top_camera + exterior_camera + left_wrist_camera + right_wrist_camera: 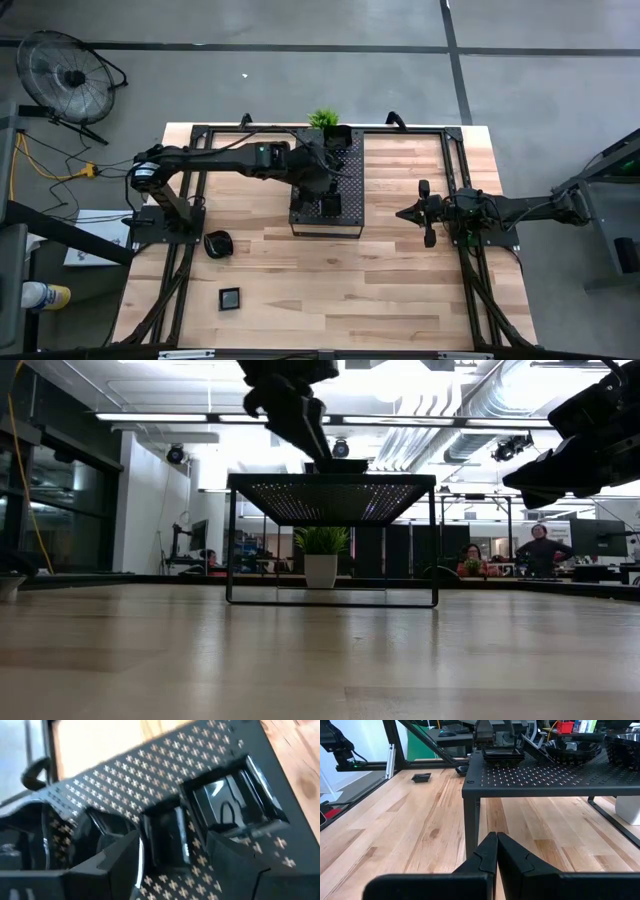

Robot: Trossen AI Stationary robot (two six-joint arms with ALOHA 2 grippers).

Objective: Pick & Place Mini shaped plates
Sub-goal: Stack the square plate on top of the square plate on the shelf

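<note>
Glossy black square plate point(167, 840) between parted left claw point(172, 862) fingers; right claw point(496, 851) closed.

My bench point(400, 260) bears the perforated tray point(345, 170); two small black plates point(230, 297) lie beside it.

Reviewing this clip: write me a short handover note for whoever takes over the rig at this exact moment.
Left gripper: over the perforated tray, fingers open around a small square plate sitting on it; not lifted as far as I can tell.
Right gripper: shut, empty, parked beside the tray's right side above the table.
Plates: several on the tray, including a larger square plate next to the one being grasped. Two lie on the table left of the tray: a rounded plate and a square one.
Done: unclear how many have been placed.
Left: close on the plate and move it; destination not evident.
</note>
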